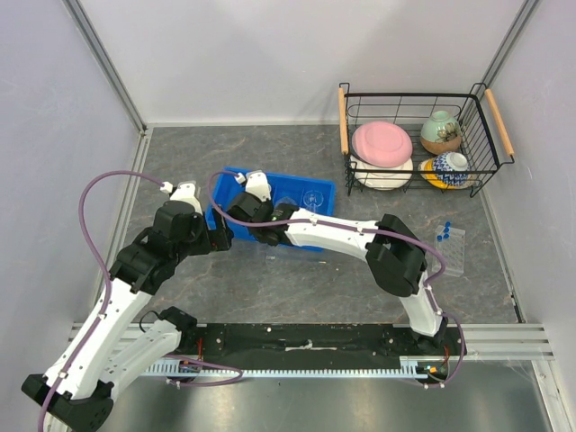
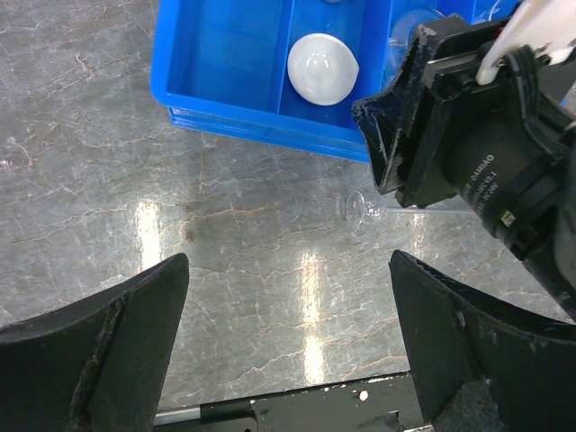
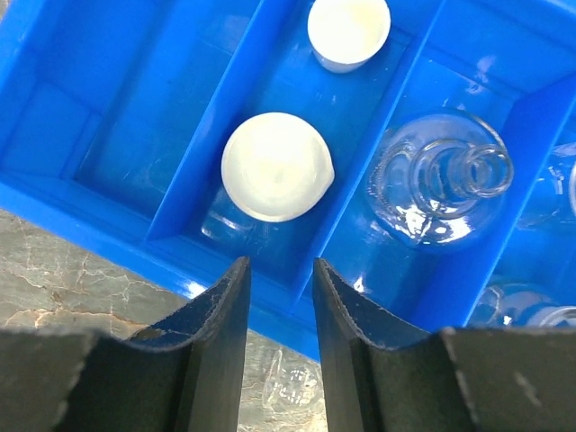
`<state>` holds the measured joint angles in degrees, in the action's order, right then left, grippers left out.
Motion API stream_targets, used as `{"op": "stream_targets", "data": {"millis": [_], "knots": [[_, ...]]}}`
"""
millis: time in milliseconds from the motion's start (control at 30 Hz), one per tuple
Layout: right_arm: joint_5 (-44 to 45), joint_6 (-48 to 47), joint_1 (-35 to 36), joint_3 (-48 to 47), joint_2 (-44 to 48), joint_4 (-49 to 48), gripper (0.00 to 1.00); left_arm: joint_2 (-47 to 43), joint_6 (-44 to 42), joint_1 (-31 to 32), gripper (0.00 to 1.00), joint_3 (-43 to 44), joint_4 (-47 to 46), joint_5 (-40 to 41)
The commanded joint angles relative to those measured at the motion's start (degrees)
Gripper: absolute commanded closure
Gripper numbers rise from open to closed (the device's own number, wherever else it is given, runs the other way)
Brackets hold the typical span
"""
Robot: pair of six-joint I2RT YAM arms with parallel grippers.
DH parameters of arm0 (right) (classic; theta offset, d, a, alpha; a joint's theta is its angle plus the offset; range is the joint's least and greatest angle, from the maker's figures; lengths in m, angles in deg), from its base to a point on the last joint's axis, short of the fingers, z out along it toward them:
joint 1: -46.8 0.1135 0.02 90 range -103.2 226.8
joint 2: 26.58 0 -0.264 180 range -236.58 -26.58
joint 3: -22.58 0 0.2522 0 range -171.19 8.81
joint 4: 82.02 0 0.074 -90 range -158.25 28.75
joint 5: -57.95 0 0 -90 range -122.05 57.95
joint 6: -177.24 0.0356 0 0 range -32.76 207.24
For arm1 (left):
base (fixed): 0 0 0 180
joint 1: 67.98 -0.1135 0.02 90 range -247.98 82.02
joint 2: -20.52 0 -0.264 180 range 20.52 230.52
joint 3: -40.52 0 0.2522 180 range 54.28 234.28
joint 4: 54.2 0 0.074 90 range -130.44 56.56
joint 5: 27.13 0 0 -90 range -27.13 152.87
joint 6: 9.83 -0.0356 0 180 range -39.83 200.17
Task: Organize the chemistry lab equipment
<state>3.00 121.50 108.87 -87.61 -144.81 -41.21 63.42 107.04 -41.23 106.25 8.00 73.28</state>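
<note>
blue bin, two white dishes, one flask

Black motor housing on the right arm reads "DAMIAO".

Bin: middle hidden under right arm in top view. Cut off at 12 o'clock in left wrist view.
Glass piece on table: 3 o'clock end behind the arm, faint, type not resolved.
Beaker: cut off at 4 o'clock in right wrist view.
</note>
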Motion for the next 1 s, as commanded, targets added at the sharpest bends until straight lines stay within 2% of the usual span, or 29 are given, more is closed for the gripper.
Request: {"op": "stream_targets", "data": {"millis": [0,267,967], "knots": [[-2.17,1.51,-0.1,-1.31,-1.56,-1.82,0.59,-0.44,-1.83,-0.11,0.0,2.44,0.68,1.27],[-5.25,2.12,0.16,1.23,-2.62,-4.11,0.59,-0.97,-2.17,-0.11,0.0,3.49,1.82,0.66],[-2.88,2.84,3.68,23.73,13.1,-5.69,0.58,0.35,-1.21,-0.11,0.0,4.29,2.09,-0.92]]}}
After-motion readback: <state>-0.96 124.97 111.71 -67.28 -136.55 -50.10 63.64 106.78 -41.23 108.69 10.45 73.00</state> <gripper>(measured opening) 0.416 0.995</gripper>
